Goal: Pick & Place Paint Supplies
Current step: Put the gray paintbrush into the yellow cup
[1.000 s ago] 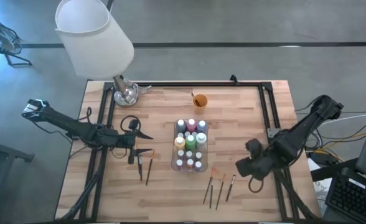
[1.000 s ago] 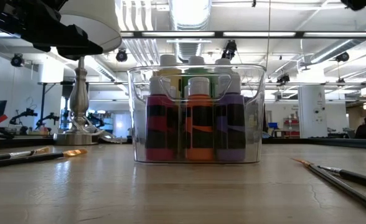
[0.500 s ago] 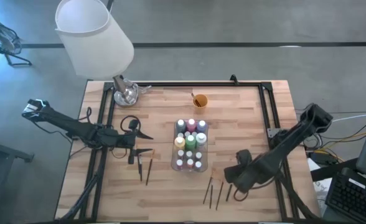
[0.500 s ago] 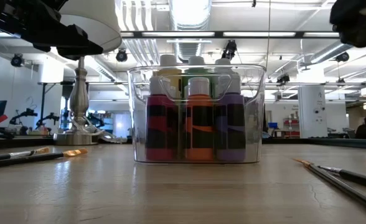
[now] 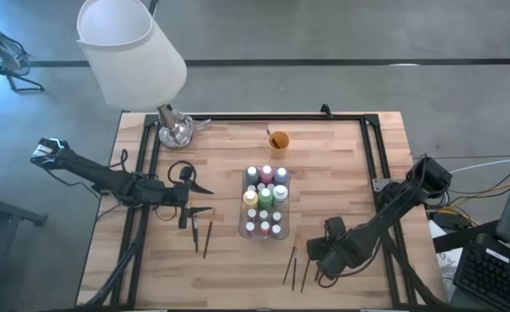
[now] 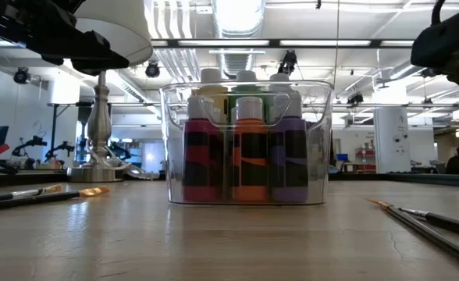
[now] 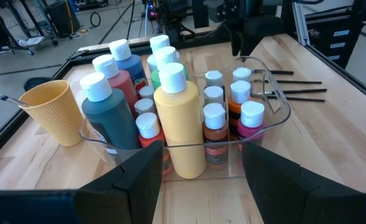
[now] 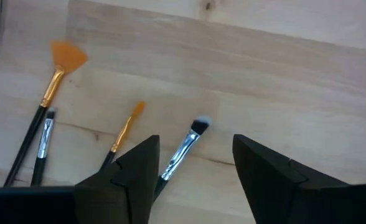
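Observation:
A clear tray point(image 5: 241, 206) at the table's middle holds many paint bottles point(image 5: 264, 204) of several colours, standing upright; they also show in the left wrist view point(image 7: 170, 112). Two dark paintbrushes point(image 5: 201, 234) lie flat left of the tray. Several more paintbrushes point(image 5: 295, 267) lie flat near the front edge, right of the tray. My right gripper point(image 5: 320, 257) points down over these, open, its fingers on either side of a white-tipped brush point(image 8: 186, 146). My left gripper point(image 5: 199, 187) waits open left of the tray, facing it.
A small orange cup point(image 5: 278, 139) stands behind the tray. A lamp with a white shade point(image 5: 129, 52) has its metal base point(image 5: 175, 130) at the far left corner. A black frame point(image 5: 264, 117) runs along the table's far edge and sides.
My right gripper has come down and moved toward the table's left and near edge, from right of the front brushes to over them, and now covers the rightmost brush in the high view. The brushes, bottles and left arm have kept still.

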